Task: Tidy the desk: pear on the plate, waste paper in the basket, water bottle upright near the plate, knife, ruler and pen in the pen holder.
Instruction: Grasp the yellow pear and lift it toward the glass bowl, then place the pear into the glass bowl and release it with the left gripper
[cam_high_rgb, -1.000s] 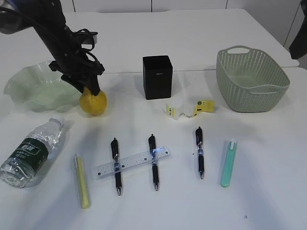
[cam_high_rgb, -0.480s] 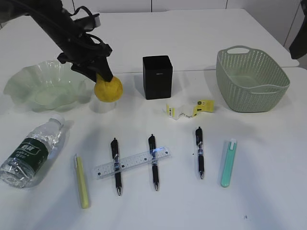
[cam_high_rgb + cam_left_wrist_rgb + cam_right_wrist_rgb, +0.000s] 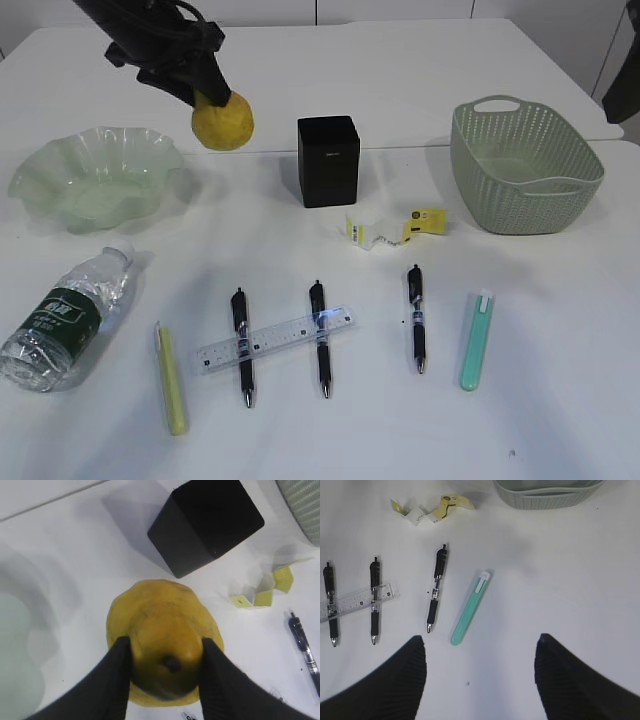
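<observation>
My left gripper (image 3: 212,100) is shut on the yellow pear (image 3: 224,122), holding it in the air behind and to the right of the pale green plate (image 3: 35,185). In the left wrist view both fingers clamp the pear (image 3: 160,620) above the table, near the black pen holder (image 3: 207,522). The water bottle (image 3: 65,315) lies on its side at the front left. The ruler (image 3: 275,340) lies across two black pens (image 3: 320,335). The waste paper (image 3: 385,228) lies between the pen holder (image 3: 328,160) and the basket (image 3: 525,165). My right gripper (image 3: 480,640) hangs open above the mint-green knife (image 3: 470,607).
A third black pen (image 3: 416,315) lies left of the knife (image 3: 476,340). A slim yellow stick (image 3: 172,378) lies at the front left beside the bottle. A seam between two table tops runs behind the pen holder.
The left gripper has lifted the pear off the table beside the plate and carried it up and slightly right. Nothing else on the table has moved.
</observation>
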